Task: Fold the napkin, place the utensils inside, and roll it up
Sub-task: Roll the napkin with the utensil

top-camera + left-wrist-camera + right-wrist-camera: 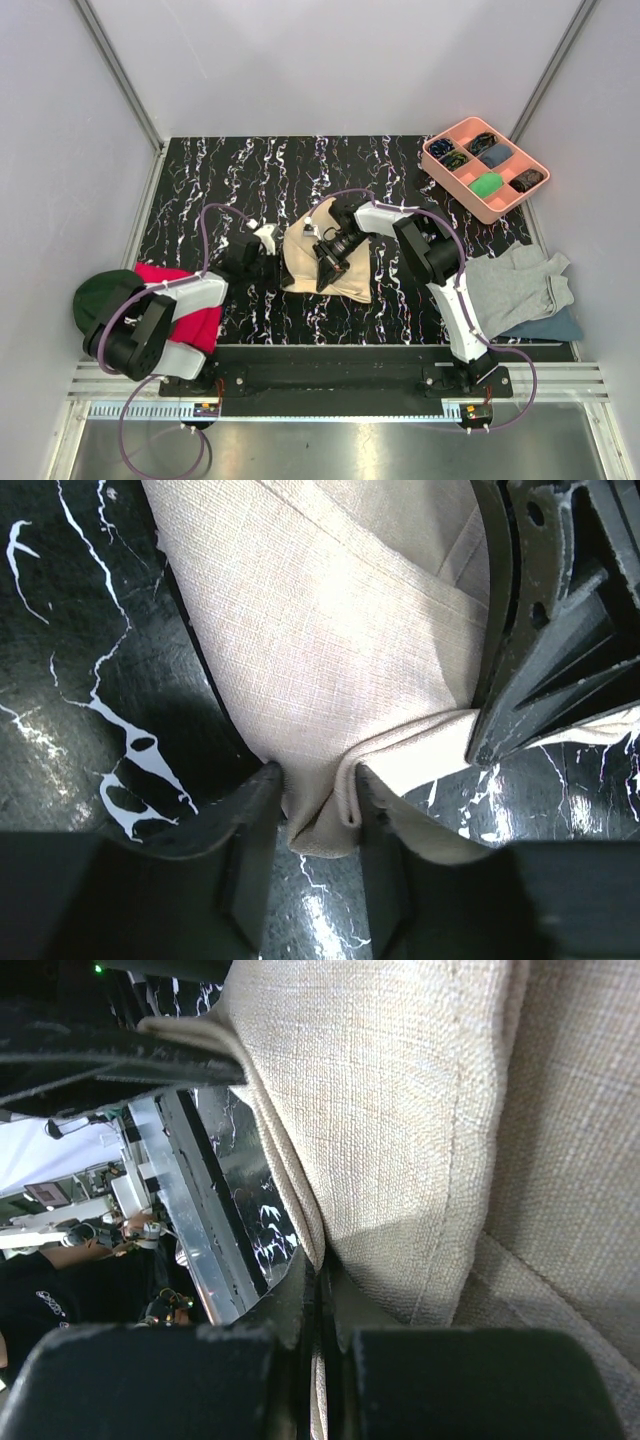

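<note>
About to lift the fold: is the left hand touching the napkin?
Touching. In the left wrist view, a corner of the napkin is bunched inside the left hand, with cloth pressed against both fingers.

Pale lilac walls (330, 60) enclose a black, white-veined marble table (220, 180) under soft, even light.

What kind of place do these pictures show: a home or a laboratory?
Probably a robot laboratory test cell: plain panel walls enclose a black marbled table, and the left arm and right arm are bolted to a mounting rail at its near edge.
</note>
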Controlling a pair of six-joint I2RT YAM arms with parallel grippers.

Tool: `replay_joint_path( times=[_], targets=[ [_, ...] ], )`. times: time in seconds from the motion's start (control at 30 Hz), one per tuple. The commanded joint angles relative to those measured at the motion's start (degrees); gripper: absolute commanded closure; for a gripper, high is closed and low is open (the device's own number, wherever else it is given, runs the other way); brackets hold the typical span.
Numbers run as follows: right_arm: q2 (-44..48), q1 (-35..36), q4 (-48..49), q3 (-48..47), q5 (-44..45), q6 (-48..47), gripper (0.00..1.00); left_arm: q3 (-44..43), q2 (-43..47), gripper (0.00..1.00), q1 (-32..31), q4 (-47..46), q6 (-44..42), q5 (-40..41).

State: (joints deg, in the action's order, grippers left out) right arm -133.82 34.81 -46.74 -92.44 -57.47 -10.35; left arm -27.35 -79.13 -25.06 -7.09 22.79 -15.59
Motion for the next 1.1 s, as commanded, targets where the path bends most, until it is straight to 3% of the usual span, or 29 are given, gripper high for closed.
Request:
replay_joint_path(
  times=[0.0,0.3,0.37,0.5,0.53,0.63,0.77,1.07],
  targets=[
    [-1.4,-0.3,-1.2,-1.4,1.0,-1.6,1.0,-1.4,-2.3,0.68,0.1,-1.6,-0.2,1.1],
    [2.2,-0.4,-0.9,-2.0,4.3,-0.4,1.0,-2.6,-3.0,0.96,0.1,2.3,0.5,1.3],
    [4.9,-0.4,-0.1,-1.9,6.5,0.3,0.93,-3.2,-3.7,1.0,0.1,3.0,0.6,0.8],
    [12.1,-0.4,5.7,1.3,12.0,2.8,0.72,-5.6,-5.1,1.0,0.1,6.6,0.5,0.0],
    [14.1,-0.4,7.3,2.6,15.3,3.5,0.63,-6.0,-5.3,1.0,0.1,6.9,0.5,-0.2],
    [22.6,-0.3,13.2,9.7,21.9,4.5,0.51,-7.9,-5.9,1.0,0.2,10.6,0.3,-0.3],
    [32.6,0.0,17.6,20.3,29.2,4.8,0.44,-9.9,-6.6,1.0,0.8,13.9,0.1,-1.4],
    [37.9,6.2,19.7,28.3,41.7,4.4,0.39,-13.2,-7.9,1.0,2.2,17.9,0.0,-4.1]
  ],
)
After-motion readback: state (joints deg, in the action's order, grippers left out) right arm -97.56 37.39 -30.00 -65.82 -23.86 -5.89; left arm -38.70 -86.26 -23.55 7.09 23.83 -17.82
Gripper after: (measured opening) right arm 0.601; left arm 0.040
